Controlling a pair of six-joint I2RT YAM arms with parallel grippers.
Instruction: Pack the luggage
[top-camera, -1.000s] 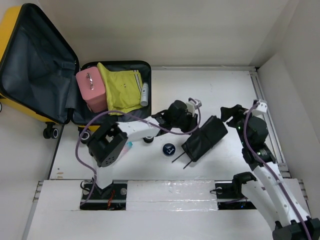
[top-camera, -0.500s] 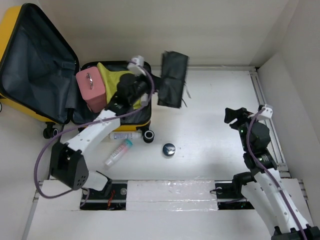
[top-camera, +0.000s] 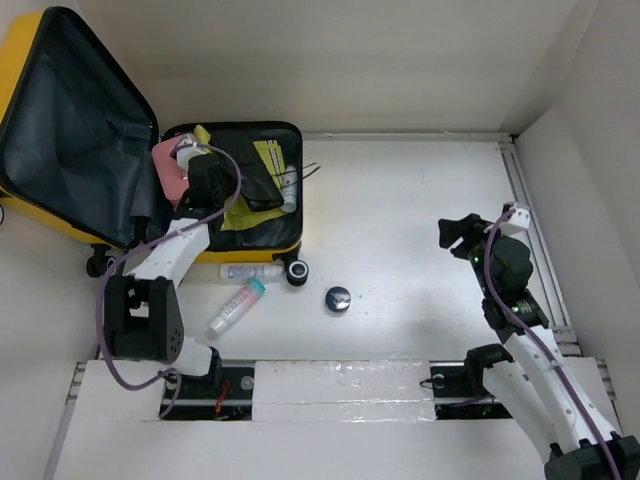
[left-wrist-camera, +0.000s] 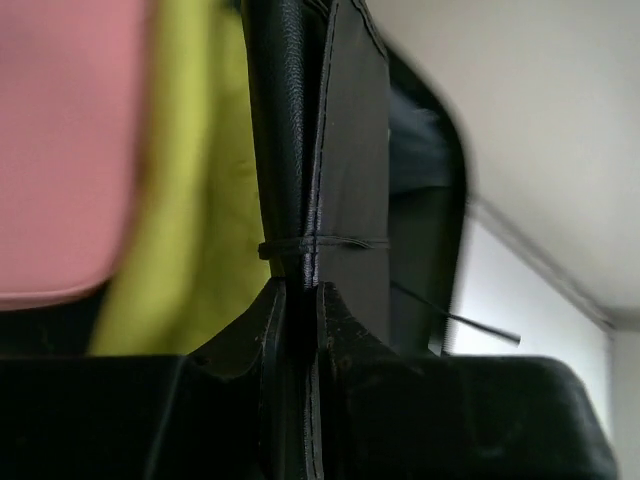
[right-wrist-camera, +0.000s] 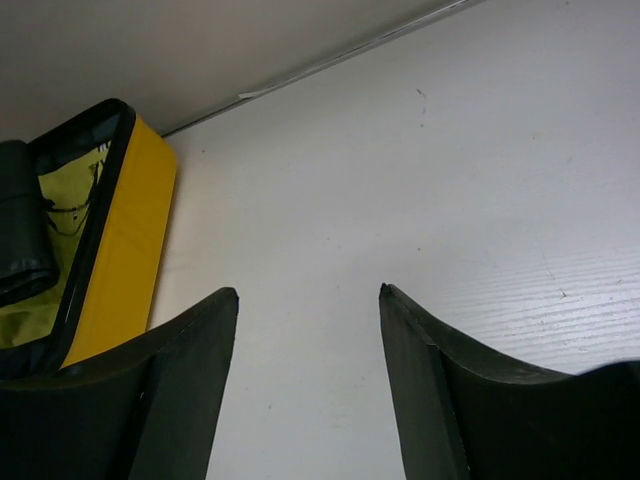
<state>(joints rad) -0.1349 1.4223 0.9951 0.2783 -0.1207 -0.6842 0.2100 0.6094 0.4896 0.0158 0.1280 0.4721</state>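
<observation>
1. Luggage (top-camera: 90, 150) lies open at the far left of my table (top-camera: 420, 210), its yellow shell showing along the edges, its dark-lined lid propped up at far left and its base tub to the right of the lid.
2. Inside the tub I see a pink case (top-camera: 170, 168) at the left, a yellow-green garment (top-camera: 240, 215) under a black pouch (top-camera: 245, 165), and a small white bottle (top-camera: 289, 185) by the right wall.
3. My left gripper (top-camera: 205, 180) reaches over the tub; its wrist camera shows the fingers (left-wrist-camera: 350, 330) pinched tight on the black pouch's seam, pink and yellow-green blurred to the left.
4. Just near of the suitcase, on the table, lie a clear bottle (top-camera: 250, 271) and a tube with a teal cap (top-camera: 236, 306); one black wheel (top-camera: 297, 272) sits beside the bottle.
5. A small dark round jar (top-camera: 338, 298) stands right of the wheel, apart from it.
6. My right gripper (top-camera: 458, 235) hovers well to the right, holding nothing; its wrist view shows the fingers (right-wrist-camera: 180, 380) spread apart above bare table.
</observation>
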